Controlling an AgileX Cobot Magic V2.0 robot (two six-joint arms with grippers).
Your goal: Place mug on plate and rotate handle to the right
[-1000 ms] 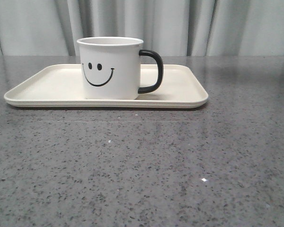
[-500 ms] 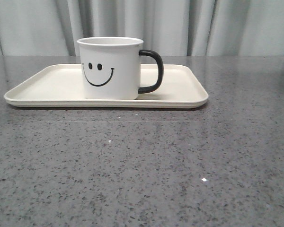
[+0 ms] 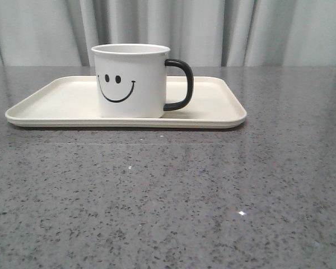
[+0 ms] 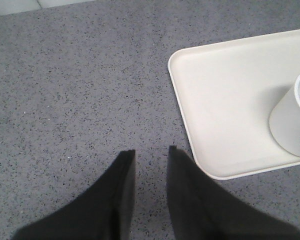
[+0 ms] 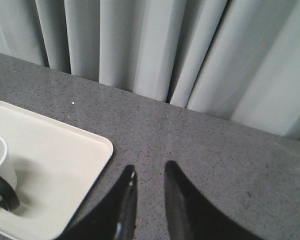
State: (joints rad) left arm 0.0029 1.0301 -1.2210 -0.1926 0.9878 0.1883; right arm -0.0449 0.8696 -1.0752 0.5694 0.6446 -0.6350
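Mug upright on plate, handle rightward; task appears complete. Left gripper and right gripper slightly parted, empty, clear; nothing further required.

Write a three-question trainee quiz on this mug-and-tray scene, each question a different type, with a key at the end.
1. True or false: the mug stands upright on the plate.
2. In the front view, the handle points: A) left B) right C) at the camera.
3. Fill in: the left tool hovers over the ____, beside the plate and holding nothing.

The right tool is likewise apart from the mug.

Key: 1 true; 2 B; 3 table.
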